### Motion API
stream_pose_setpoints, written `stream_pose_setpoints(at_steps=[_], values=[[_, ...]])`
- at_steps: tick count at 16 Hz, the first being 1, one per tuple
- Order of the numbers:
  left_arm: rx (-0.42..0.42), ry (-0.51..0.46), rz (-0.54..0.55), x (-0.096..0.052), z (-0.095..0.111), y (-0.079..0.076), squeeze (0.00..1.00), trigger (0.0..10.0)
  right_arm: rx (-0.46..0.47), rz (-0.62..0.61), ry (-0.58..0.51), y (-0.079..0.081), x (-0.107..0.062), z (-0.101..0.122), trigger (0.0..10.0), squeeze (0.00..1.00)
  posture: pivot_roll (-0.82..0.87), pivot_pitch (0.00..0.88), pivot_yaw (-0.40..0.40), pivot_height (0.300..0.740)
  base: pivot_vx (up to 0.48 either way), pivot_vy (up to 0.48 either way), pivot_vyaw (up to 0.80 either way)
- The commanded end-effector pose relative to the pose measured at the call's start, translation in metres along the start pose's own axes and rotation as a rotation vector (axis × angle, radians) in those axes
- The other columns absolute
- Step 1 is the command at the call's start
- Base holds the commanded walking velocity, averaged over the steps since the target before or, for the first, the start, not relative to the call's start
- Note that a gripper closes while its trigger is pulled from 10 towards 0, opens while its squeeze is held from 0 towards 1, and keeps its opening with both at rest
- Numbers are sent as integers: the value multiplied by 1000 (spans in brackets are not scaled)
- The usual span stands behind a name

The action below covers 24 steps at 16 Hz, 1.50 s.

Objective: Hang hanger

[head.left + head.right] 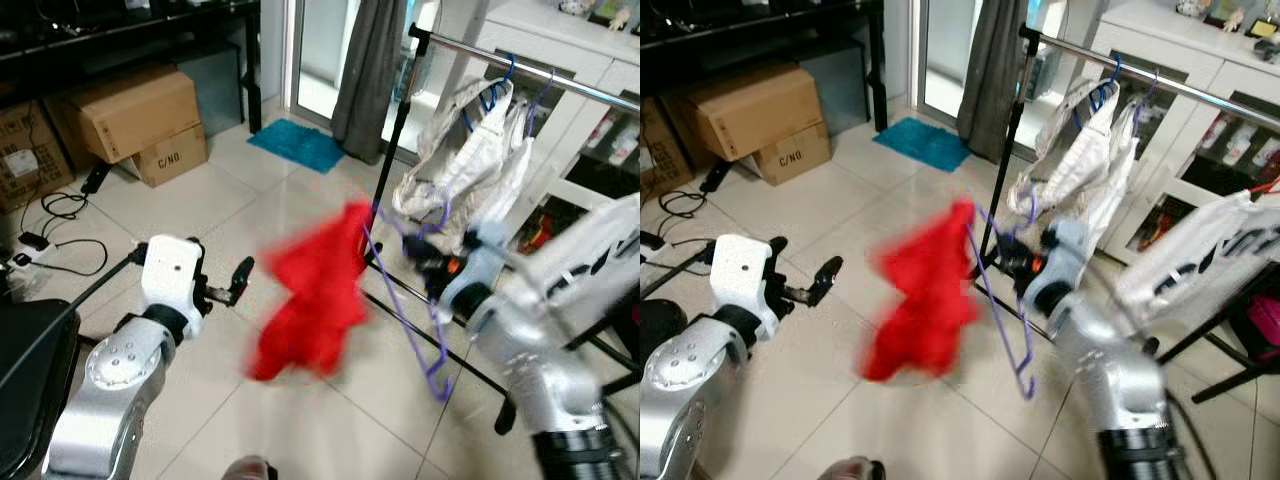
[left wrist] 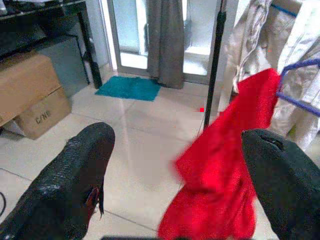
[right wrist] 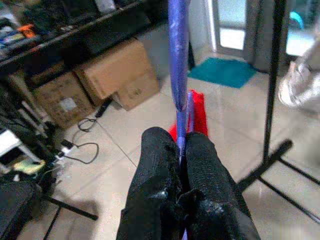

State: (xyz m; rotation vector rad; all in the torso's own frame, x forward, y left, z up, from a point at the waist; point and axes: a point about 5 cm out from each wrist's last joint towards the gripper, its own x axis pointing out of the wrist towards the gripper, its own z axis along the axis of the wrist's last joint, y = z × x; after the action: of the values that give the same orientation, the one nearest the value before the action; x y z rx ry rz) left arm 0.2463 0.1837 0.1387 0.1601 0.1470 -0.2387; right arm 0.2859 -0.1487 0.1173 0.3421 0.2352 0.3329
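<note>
Tiled floor, clothes rack, right claw pinching purple hanger, left claw spread.

The two eye views look forward and down from the robot's head over the tiled floor, one set slightly to the side of the other. Both take in the clothes rail at far right and the cardboard boxes at far left. The left wrist view looks along its open fingers toward the red cloth and far doorway. The right wrist view looks close along its fingers toward those boxes.
</note>
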Motion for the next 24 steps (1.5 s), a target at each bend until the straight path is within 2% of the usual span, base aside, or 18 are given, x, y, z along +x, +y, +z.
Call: stream_pose_setpoints(at_steps=[1,2,5,6,11,12,13,15,17,18,21,22,23,24], values=[[16,-15,-10,5,4,-2,416,10000,-23,10,-98,4,0,14,10000,0,82,0,-91,740,0,-435,0],[15,-34,-23,8,7,-3,412,10000,-10,26,-124,10,4,15,10000,0,81,0,-86,740,0,0,0],[1,-86,-23,12,16,-7,396,10000,198,139,-237,20,0,19,10000,0,73,11,-108,740,0,0,0],[-4,-89,-26,10,14,-10,396,10000,222,174,-268,21,-2,23,10000,0,70,16,-114,740,0,0,0],[-24,-84,5,8,15,-7,404,10000,191,237,-273,21,-1,34,10000,0,59,23,-131,740,0,0,0],[-46,-98,-22,8,18,-8,902,10000,171,259,-263,25,-2,35,10000,0,56,21,-135,740,0,0,0],[-7,-132,-47,12,26,-6,1000,10000,153,300,-255,31,-2,38,10000,0,56,18,-137,740,0,0,0],[53,-164,-68,22,40,0,1000,10000,133,364,-255,40,-2,43,10000,0,53,2,-134,740,0,0,0],[117,-157,-63,35,44,8,1000,10000,141,410,-260,47,-3,48,10000,0,50,0,-132,740,0,0,0],[159,-148,-54,43,45,16,0,10000,152,440,-269,51,-4,51,10000,0,46,0,-124,740,0,0,0],[205,-139,3,49,49,34,0,10000,165,466,-289,53,-6,57,10000,0,38,0,-111,740,0,0,0],[219,-154,51,48,56,47,0,10000,164,476,-297,54,-6,60,10000,0,39,0,-108,740,0,0,0],[215,-164,57,48,58,55,0,10000,166,489,-304,54,-7,62,10000,0,43,0,-110,740,0,0,0],[223,-148,14,49,56,59,0,10000,181,513,-317,55,-9,66,10000,0,48,0,-114,740,0,0,0]])
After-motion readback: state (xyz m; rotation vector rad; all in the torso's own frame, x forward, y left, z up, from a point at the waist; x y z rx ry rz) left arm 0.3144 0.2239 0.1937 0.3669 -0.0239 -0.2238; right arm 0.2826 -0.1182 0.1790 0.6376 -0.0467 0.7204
